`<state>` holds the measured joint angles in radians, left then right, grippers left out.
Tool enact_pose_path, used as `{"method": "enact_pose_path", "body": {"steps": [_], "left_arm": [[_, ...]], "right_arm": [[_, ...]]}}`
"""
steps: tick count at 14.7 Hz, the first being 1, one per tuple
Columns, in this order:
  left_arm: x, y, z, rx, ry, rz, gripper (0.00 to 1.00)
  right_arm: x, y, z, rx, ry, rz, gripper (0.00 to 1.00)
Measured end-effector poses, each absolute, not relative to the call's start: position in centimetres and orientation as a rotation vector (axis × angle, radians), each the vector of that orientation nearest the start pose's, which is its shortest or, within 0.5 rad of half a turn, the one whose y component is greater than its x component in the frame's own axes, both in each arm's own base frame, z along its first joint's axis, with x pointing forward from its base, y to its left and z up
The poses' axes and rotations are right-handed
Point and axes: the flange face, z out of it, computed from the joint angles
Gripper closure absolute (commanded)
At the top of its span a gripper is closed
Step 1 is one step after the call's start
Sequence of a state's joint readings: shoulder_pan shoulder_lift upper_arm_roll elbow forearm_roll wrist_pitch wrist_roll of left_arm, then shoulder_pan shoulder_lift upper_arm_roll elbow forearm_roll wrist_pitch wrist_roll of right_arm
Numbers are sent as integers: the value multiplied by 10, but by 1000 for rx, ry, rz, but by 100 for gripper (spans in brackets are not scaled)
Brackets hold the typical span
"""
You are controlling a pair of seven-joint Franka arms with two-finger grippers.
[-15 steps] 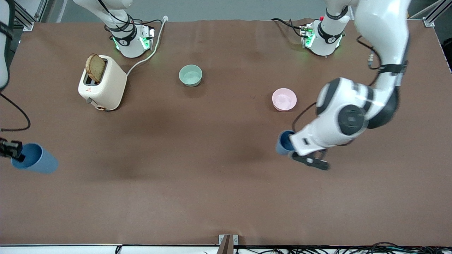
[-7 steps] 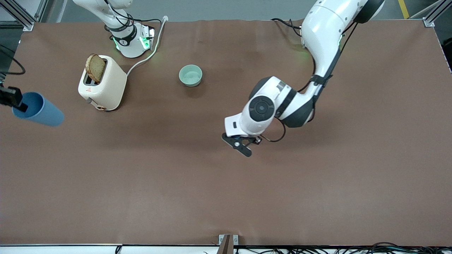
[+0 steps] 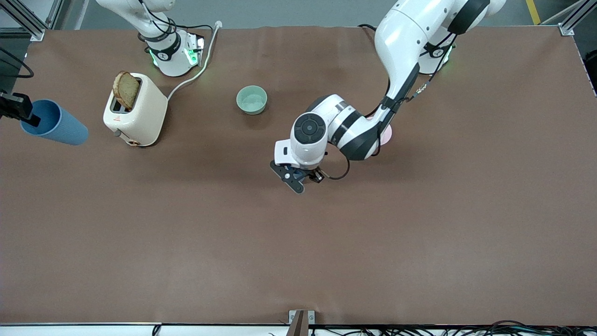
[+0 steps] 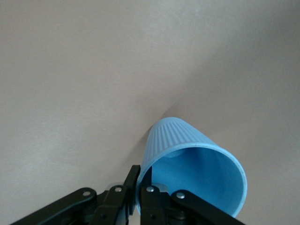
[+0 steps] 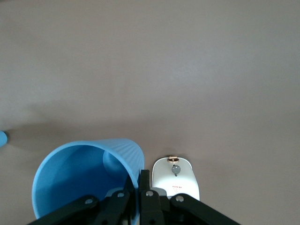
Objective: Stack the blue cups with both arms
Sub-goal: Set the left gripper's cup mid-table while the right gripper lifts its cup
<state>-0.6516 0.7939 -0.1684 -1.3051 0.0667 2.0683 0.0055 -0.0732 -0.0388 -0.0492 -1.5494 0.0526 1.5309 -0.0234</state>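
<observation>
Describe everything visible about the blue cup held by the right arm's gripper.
The blue cup is a medium-blue, matte, tapered tumbler with fine vertical ribs and no handle, plastic by the look of it, and empty inside. The right gripper is shut on its rim, one finger inside the mouth and one outside. It hangs tilted in the air, over the table's edge at the right arm's end, beside the toaster. Nothing else touches it.

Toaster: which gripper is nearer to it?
Right. The right gripper, holding a blue cup, is beside the toaster; the left gripper, holding the other blue cup, is over the middle of the table.
</observation>
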Motion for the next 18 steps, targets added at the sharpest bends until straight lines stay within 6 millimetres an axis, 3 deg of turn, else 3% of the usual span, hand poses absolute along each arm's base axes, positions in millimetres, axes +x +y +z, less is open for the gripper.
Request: {"method": "enact_pose_path", "body": {"steps": [3, 4, 5, 6, 8, 10, 13, 14, 16, 18], "left_arm": [[520, -528, 254, -2915, 1278, 92, 95], [519, -530, 254, -2913, 1283, 93, 72], [518, -531, 254, -2912, 1285, 92, 17], [518, -531, 255, -2912, 1287, 91, 0], [519, -533, 259, -2915, 1288, 78, 0], [523, -535, 276, -2925, 1290, 35, 0], [532, -524, 340, -2928, 1263, -17, 0], [541, -510, 369, -2935, 1231, -46, 0], [573, -459, 422, -2967, 1111, -110, 0], [618, -379, 459, -3015, 932, -139, 0]], "right_arm": [[533, -60, 664, -3085, 146, -43, 100], [532, -60, 666, -3086, 146, -43, 100], [532, -60, 666, -3085, 146, -33, 100], [531, -60, 664, -3085, 146, -16, 100], [532, -60, 661, -3084, 146, 3, 100], [533, -60, 660, -3084, 146, 7, 100], [533, -60, 660, -3084, 146, 6, 100], [533, -60, 660, -3084, 145, 5, 100], [535, -55, 660, -3085, 133, -7, 100], [539, -38, 662, -3088, 89, -41, 100]]}}
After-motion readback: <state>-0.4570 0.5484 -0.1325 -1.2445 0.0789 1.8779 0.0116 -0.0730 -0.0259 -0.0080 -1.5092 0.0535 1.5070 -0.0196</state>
